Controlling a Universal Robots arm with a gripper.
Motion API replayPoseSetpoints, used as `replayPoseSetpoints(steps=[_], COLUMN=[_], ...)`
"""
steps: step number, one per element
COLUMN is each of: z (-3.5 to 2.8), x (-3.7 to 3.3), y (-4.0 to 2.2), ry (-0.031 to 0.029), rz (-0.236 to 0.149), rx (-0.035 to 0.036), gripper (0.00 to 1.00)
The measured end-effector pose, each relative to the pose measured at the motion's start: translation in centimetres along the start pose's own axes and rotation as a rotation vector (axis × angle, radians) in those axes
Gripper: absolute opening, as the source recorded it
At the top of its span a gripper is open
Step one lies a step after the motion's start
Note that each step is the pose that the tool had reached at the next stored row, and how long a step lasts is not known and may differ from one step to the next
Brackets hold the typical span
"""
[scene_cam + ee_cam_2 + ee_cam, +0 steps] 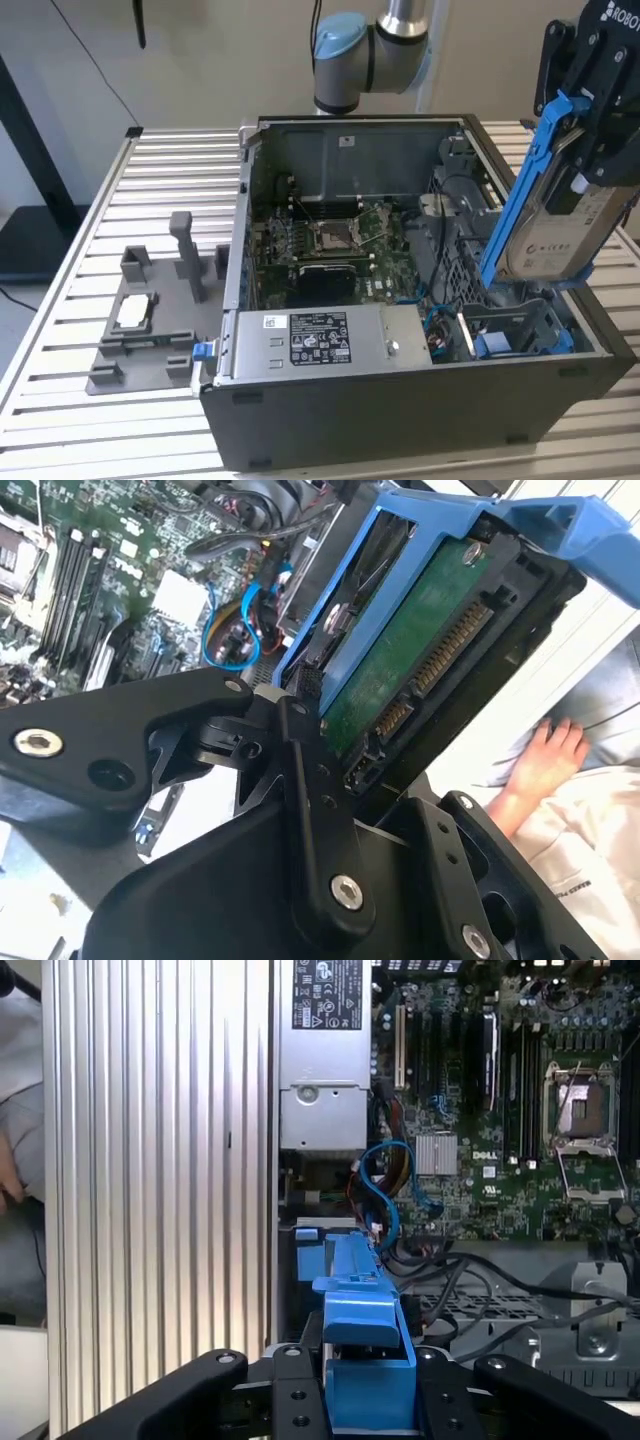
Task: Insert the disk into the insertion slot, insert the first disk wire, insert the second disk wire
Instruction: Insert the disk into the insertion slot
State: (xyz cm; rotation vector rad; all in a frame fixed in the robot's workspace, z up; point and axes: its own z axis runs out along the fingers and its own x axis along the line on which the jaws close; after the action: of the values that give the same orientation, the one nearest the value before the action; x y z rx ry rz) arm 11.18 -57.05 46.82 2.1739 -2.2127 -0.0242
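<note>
Starting at the exterior view's left, a grey fixture tray (140,330) lay on the slatted aluminium table (60,330), with the computer case right against its right side. In the middle stood the open computer case (400,420), its power-supply box (400,345) carrying a white sticker (318,338). At the right, the gripper (592,165) clamped the white-labelled disk (545,230), tilted and raised above the insertion slot (510,325), not yet inside it.
</note>
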Motion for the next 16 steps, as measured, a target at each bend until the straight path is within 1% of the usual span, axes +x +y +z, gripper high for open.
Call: replayPoseSetpoints(steps=[4,16], z=[0.44,2.6], x=[0.21,0.57], y=[-0.21,-0.33], ry=[0.0028,0.0031], rz=[-0.004,-0.006], rx=[-0.0021,-0.0026], gripper=[0.33,0.33])
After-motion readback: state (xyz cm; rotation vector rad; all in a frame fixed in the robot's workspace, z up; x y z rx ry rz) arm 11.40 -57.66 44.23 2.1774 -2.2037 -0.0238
